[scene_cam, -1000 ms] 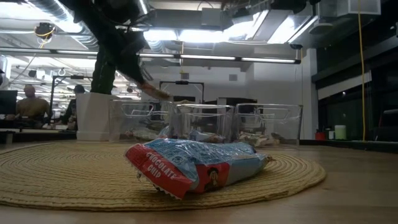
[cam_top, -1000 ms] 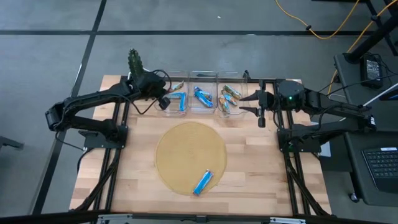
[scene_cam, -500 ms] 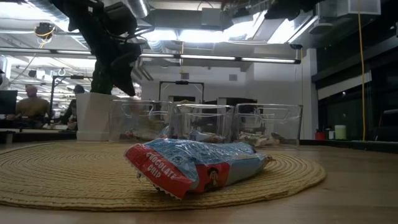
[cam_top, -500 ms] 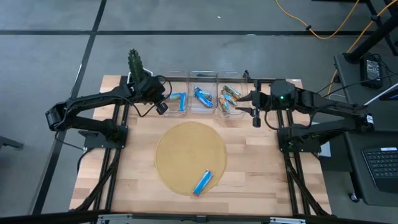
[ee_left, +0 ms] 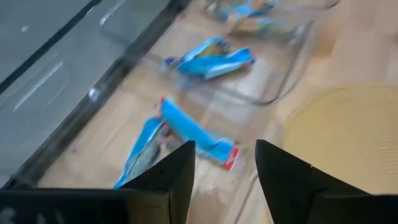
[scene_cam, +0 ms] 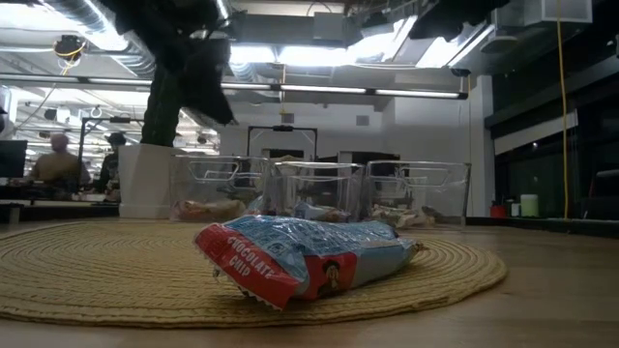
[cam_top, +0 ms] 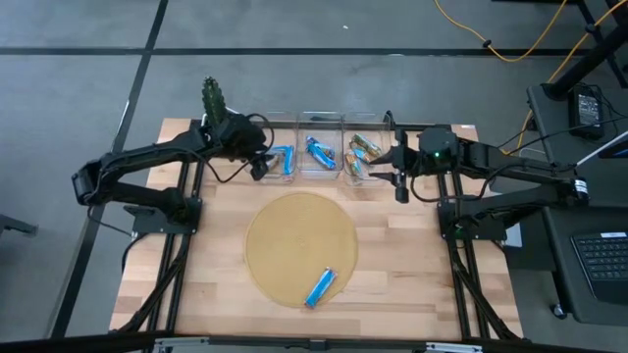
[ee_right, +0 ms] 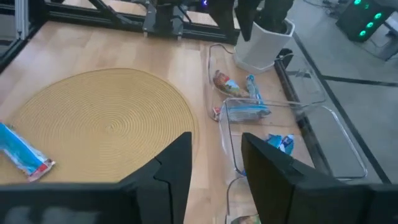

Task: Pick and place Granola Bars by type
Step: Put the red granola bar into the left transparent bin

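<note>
Over the left bin, left tool has opened, fingers spread, empty.

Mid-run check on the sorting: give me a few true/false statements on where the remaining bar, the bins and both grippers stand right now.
1. One blue granola bar lies on the round woven mat. True.
2. The left gripper is shut on a bar. False: its fingers are open and empty, by the leftmost bin.
3. Three clear bins stand in a row at the table's far edge. True: bars show in the leftmost, the middle bin and the rightmost bin.
4. The right gripper is down over the mat. False: it is beside the rightmost bin, open, holding nothing.
5. The bar on the mat has a brown wrapper. False: it is blue with a red end.
</note>
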### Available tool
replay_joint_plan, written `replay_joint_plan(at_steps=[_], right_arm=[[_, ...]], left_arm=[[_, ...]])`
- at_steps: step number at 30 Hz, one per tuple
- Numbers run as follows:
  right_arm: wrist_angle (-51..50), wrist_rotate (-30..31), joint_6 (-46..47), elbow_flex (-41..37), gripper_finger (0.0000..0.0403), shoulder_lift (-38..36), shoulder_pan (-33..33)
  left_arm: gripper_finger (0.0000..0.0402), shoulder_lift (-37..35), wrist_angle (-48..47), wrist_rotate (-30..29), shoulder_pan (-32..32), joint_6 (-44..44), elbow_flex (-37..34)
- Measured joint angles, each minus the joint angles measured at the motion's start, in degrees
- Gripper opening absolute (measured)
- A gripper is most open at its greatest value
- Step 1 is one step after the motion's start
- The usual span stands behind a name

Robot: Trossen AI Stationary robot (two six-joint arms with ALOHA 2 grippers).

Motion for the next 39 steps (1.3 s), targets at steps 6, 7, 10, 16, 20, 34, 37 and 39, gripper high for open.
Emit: replay_joint_plan(at_steps=[6,7,10,16,20,34,37,39], right_arm=[[-0.71,-3.90,-0.06,0.00,0.0142,-0.02,0.00],[-0.71,-5.47,-0.08,0.00,0.0142,-0.02,0.00],[-1.17,-11.78,-0.57,0.00,0.0142,-0.02,0.02],[-4.00,-18.62,-3.45,0.00,0.0143,-0.02,3.20],[-4.05,-18.68,-3.31,0.33,0.0143,0.50,7.48],[-8.71,-15.65,-9.65,10.51,0.0241,19.86,22.05],[-9.95,-11.73,-10.99,12.20,0.0280,24.73,23.75],[-9.70,-9.86,-11.94,12.82,0.0300,27.74,24.92]], left_arm=[[0.0146,0.00,0.03,-0.53,-4.10,0.16,2.72],[0.0144,0.00,0.00,-0.74,-4.76,0.13,2.96],[0.0140,0.00,0.02,-1.79,-6.83,-0.58,3.64],[0.0135,-0.02,0.10,-3.33,-11.26,-2.12,4.69],[0.0134,-0.02,0.04,-5.28,-14.00,-3.53,4.69],[0.0134,-0.02,-0.23,-6.86,-20.27,-4.00,4.69],[0.0134,-0.02,-0.56,-6.82,-20.89,-3.94,4.69],[0.0134,-0.02,-0.74,-6.84,-21.28,-3.83,4.69]])
